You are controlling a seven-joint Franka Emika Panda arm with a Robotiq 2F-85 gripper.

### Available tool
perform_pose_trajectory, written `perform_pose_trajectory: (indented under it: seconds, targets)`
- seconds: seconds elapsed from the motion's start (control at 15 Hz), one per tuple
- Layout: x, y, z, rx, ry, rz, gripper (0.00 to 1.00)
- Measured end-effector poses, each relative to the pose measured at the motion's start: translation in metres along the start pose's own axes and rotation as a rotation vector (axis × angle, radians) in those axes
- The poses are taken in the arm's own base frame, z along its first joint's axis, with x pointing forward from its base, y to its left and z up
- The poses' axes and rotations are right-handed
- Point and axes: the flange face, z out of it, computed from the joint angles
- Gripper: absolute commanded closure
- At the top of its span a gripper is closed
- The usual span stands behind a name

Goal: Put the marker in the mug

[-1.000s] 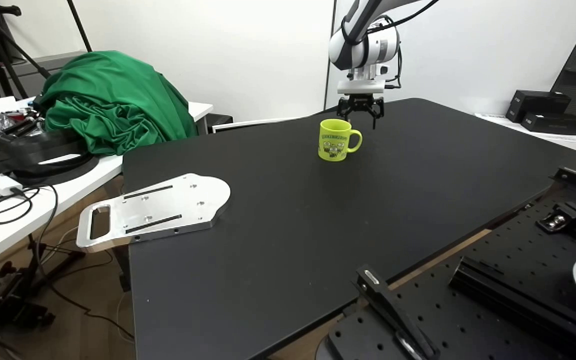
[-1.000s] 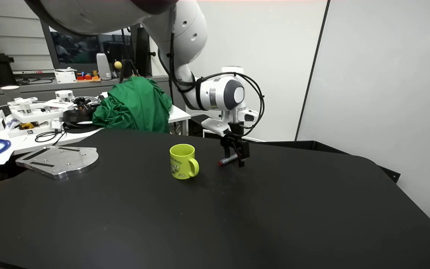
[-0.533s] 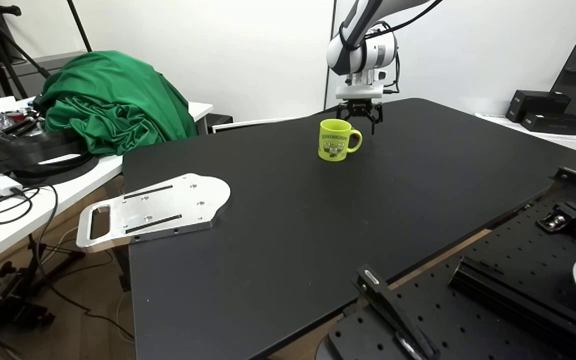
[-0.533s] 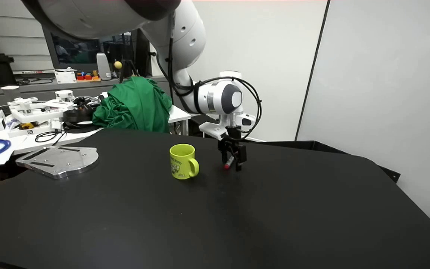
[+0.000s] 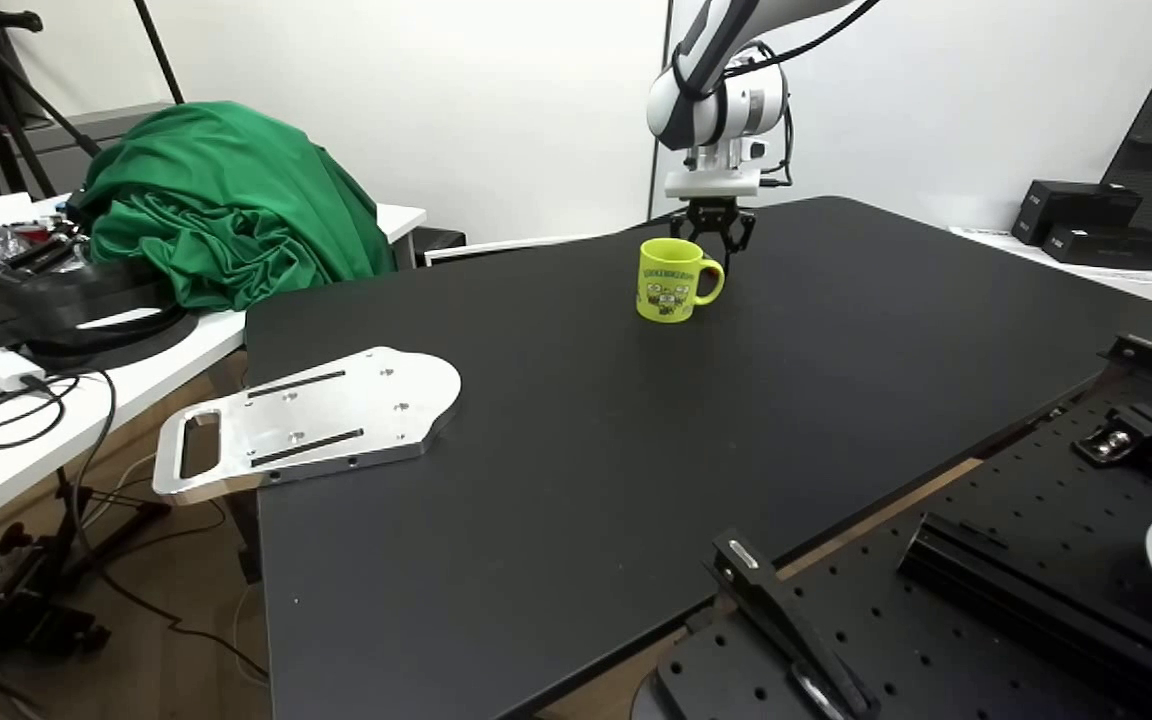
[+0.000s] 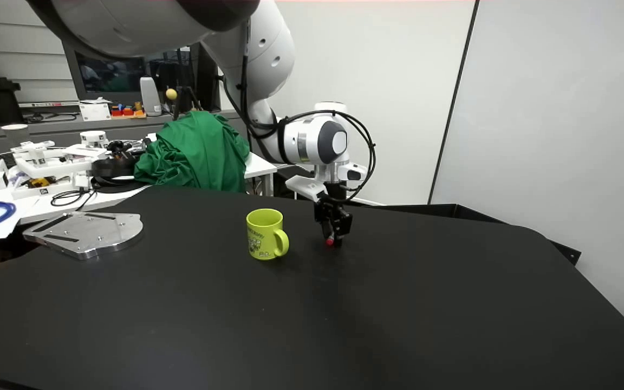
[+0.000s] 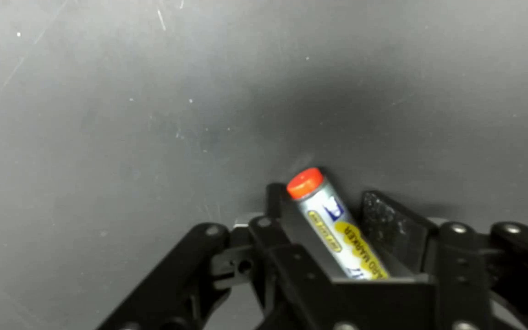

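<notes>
The marker (image 7: 337,229), white and yellow with a red end, lies slanted between my fingers in the wrist view. Its lower part is hidden by the gripper body. My gripper (image 7: 323,193) is part-way open around it: a gap shows beside the right pad (image 7: 390,220), while the marker's red end is close to the left fingertip. In an exterior view only the red end of the marker shows under the gripper (image 6: 333,239), low at the table. The yellow-green mug (image 6: 260,238) stands upright a short way from the gripper; in an exterior view the mug (image 5: 664,292) hides the marker and one finger.
A silver metal plate (image 5: 336,405) with a handle slot lies at the table's edge, away from the arm. The black table (image 6: 312,314) stretches before the mug. A green cloth heap (image 5: 236,200) sits on a side table, and a white wall (image 5: 496,110) rises behind.
My fingers have drawn closer together around the marker. The gripper has come down and moved a little towards the mug. The marker has turned; the mug stands where it was.
</notes>
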Motion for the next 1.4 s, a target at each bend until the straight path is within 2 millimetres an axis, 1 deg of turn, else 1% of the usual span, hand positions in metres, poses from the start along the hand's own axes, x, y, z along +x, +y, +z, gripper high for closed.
perform_pose_trajectory:
  seconds: [0.13,0.2,0.27,0.4,0.53,0.67,0.87,1.07,1.4]
  targets:
    - [0.002,0.001,-0.002,-0.002,-0.002,0.007,0.94]
    - [0.002,0.001,-0.003,-0.003,-0.004,0.012,0.98]
    - [0.003,0.001,-0.003,-0.003,-0.006,0.017,0.94]
    - [0.002,-0.001,-0.004,-0.005,-0.012,0.032,0.94]
    - [0.002,-0.004,-0.009,-0.009,-0.024,0.049,0.94]
    - [0.004,-0.010,-0.020,-0.011,-0.044,0.063,0.94]
    - [0.005,-0.021,-0.045,-0.008,-0.093,0.083,0.94]
    - [-0.002,-0.024,-0.069,-0.025,-0.242,0.094,0.94]
    - [-0.018,-0.017,-0.103,-0.047,-0.517,0.117,0.94]
